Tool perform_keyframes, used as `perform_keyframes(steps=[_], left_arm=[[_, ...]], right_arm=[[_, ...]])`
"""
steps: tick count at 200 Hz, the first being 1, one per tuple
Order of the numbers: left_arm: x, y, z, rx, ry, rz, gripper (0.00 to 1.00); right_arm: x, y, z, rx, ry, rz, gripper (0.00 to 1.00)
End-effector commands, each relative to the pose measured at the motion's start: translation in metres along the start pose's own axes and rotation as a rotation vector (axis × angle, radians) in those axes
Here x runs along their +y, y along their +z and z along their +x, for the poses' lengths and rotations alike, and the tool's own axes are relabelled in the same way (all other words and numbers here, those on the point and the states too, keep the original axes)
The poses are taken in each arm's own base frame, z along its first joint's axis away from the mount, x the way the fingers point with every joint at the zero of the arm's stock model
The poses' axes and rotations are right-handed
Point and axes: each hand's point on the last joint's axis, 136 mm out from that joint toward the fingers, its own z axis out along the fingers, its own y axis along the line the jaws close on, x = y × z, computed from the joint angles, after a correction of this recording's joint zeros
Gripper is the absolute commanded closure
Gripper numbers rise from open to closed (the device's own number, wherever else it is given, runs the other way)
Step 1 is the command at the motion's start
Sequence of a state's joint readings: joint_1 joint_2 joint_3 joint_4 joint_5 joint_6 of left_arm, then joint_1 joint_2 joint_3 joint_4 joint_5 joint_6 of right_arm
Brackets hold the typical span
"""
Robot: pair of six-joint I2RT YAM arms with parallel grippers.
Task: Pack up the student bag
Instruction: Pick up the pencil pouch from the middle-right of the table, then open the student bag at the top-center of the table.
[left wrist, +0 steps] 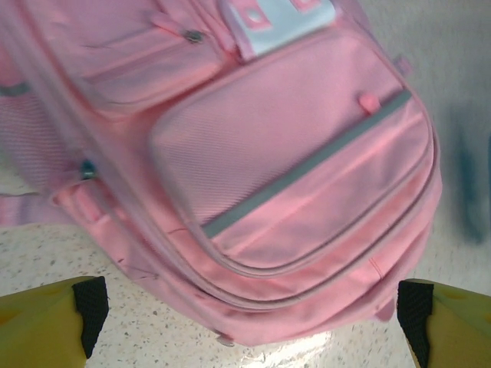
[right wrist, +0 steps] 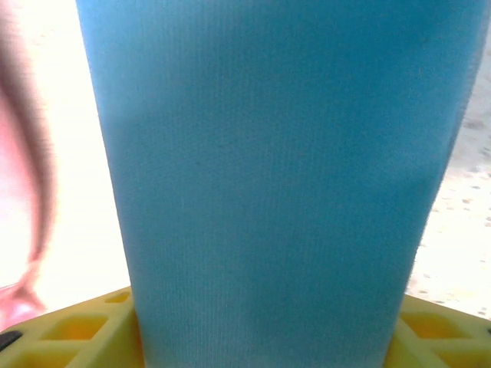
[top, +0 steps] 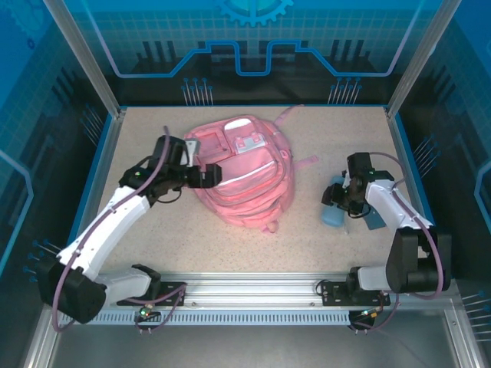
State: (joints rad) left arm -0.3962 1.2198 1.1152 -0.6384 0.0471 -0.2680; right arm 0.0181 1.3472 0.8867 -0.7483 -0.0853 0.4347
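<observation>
**Robotics lab test cell.** Aluminium posts (top: 83, 61) are framing a speckled tabletop (top: 307, 245); blue panels (top: 253, 38) (printed with gear and circuit motifs) are walling it in; a slotted metal rail (top: 253, 290) along the near edge is carrying the left arm (top: 115, 218) and right arm (top: 393, 208).

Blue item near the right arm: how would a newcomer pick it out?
On the speckled table, look right of the pink bag. There, at the right pincer, lies the blue item. It is pale and fabric-textured, unlike the pink bag.
</observation>
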Motion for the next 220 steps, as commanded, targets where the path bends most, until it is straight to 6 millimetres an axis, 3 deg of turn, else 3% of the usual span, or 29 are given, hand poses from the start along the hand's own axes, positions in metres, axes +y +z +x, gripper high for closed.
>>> perform_keyframes(steps=[1,39,63,135,187,197,220], left_arm=[[-0.022,0.012,0.005,0.057,0.195,-0.029,0.02],[-0.061,0.052,0.024,0.164,0.495,-0.046,0.11],[-0.075,0.076,0.034,0.237,0.642,-0.042,0.21],[-0.062,0.125,0.028,0.336,0.769,-0.166,0.42],[-0.052,0.142,0.035,0.407,0.827,-0.204,0.38],[-0.051,0.143,0.034,0.41,0.835,-0.215,0.43],[-0.053,0.141,0.024,0.376,0.835,-0.226,0.66]], right_arm=[[0.036,-0.019,0.001,-0.001,-0.065,-0.138,0.38],[0.052,-0.025,0.004,0.0,-0.094,-0.181,0.37],[0.057,-0.025,0.006,0.003,-0.102,-0.191,0.37],[0.067,-0.026,0.009,0.005,-0.118,-0.204,0.38],[0.069,-0.026,0.009,0.005,-0.122,-0.203,0.38],[0.069,-0.026,0.009,0.006,-0.123,-0.205,0.38],[0.071,-0.03,0.009,0.001,-0.125,-0.209,0.38]])
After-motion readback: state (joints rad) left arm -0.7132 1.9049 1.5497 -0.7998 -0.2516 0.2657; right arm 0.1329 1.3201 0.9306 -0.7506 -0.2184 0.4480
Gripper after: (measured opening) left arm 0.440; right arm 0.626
